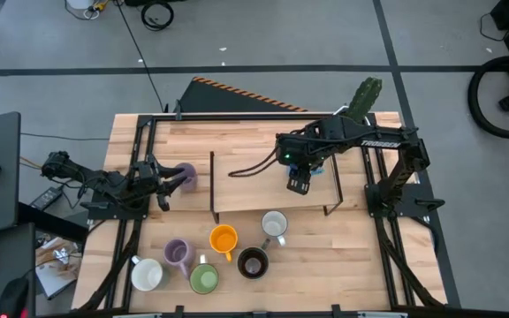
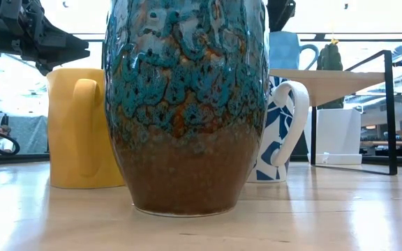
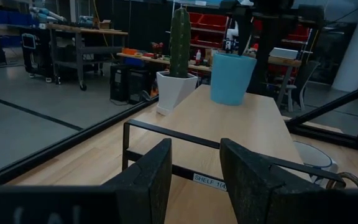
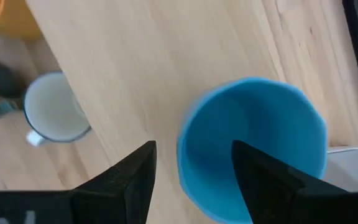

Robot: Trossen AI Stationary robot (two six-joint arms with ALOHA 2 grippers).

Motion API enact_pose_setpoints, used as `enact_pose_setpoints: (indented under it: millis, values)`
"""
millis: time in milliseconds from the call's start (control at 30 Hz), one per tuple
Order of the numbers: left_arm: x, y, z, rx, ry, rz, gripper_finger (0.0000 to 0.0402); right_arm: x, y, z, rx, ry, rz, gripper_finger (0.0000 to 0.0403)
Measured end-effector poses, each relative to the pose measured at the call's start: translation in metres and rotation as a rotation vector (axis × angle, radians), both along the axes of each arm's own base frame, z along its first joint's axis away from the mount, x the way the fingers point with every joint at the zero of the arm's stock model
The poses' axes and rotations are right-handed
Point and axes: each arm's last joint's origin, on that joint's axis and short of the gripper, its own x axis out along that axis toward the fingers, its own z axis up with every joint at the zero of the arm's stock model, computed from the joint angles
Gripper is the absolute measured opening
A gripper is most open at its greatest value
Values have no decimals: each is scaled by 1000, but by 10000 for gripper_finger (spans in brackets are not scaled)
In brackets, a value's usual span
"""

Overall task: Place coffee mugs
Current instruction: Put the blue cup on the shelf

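Now, right gripper [image 4: 191,165]: fingers part-open, holding nothing, directly above the light-blue glazed mug [image 4: 253,146].
Blue mug: upright on the raised wooden shelf [image 1: 254,181].
Left gripper [image 1: 177,180]: part-open, empty, above a lavender mug [image 1: 186,174].

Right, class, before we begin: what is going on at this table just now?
A two-armed robot is putting mugs onto a low wooden shelf. The right gripper is open directly above a blue mug standing on the shelf near a potted cactus. The left gripper is at the table's left side above a lavender mug. Six more mugs wait at the front of the table.
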Motion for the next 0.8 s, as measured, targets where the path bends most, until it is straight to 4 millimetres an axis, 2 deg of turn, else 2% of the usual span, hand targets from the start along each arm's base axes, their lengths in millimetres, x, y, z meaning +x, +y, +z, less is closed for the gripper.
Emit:
enact_pose_setpoints:
  millis: [300,500,800]
  values:
    - [0,0,0,0,0,0,141,7,-16,-2,45,-79,-211,215]
    - [0,0,0,0,0,0,141,10,-20,-2,47,-93,-232,214]
    - [0,0,0,1,1,0,141,27,-26,-25,65,-3,-193,175]
